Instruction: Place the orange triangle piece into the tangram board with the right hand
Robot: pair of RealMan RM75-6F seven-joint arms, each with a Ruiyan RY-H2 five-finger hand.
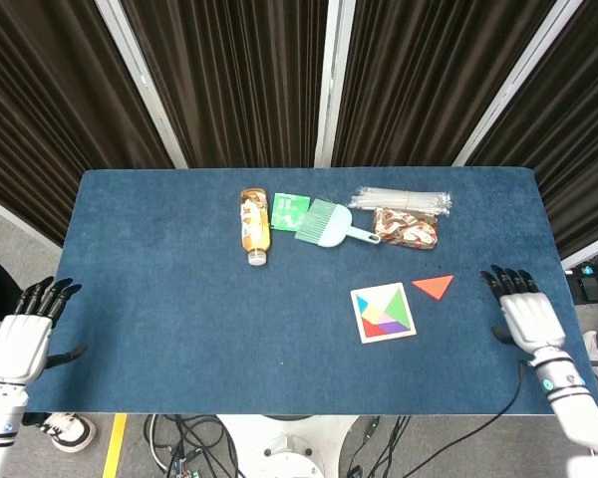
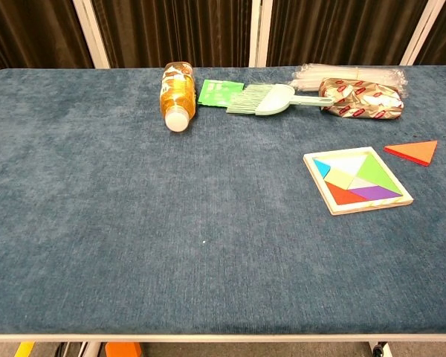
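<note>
The orange triangle piece (image 1: 434, 287) (image 2: 414, 152) lies flat on the blue table, just right of and beyond the tangram board (image 1: 384, 312) (image 2: 357, 180). The square wooden board holds several coloured pieces. My right hand (image 1: 521, 314) hovers over the table's right side, about a hand's width right of the triangle, fingers spread and empty. My left hand (image 1: 21, 340) hangs off the table's front left corner, fingers apart, holding nothing. Neither hand shows in the chest view.
Along the far side lie an amber bottle (image 1: 254, 225) on its side, a green packet (image 1: 290, 210), a pale green brush (image 1: 329, 225), a bundle of clear straws (image 1: 403, 200) and a patterned snack pack (image 1: 405, 228).
</note>
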